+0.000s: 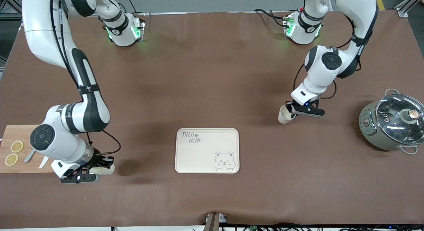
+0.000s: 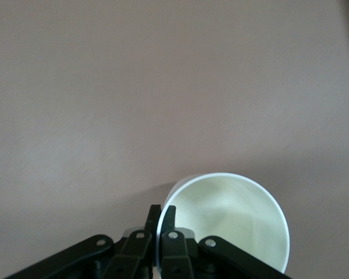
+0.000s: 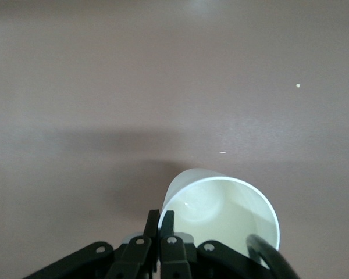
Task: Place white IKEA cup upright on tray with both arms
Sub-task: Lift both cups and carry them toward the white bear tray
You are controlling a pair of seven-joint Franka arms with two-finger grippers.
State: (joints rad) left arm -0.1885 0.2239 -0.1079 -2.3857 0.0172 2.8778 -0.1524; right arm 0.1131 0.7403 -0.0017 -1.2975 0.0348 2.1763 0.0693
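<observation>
The cream tray (image 1: 198,154) with lettering and a bear face lies flat in the middle of the table and has nothing on it. My left gripper (image 1: 292,111) is shut on the rim of a white cup (image 1: 284,115), low over the table toward the left arm's end. In the left wrist view the gripper (image 2: 161,216) pinches the cup (image 2: 232,218) wall, one finger inside and one outside. My right gripper (image 1: 96,167) is shut on the rim of a second white cup (image 1: 105,170) beside the cutting board. The right wrist view shows this gripper (image 3: 160,221) and cup (image 3: 221,209) the same way.
A bamboo cutting board (image 1: 20,166) with two lemon slices (image 1: 16,146) and a knife (image 1: 29,155) lies at the right arm's end. A grey pot with a glass lid (image 1: 394,121) stands at the left arm's end. Brown table cover lies all around the tray.
</observation>
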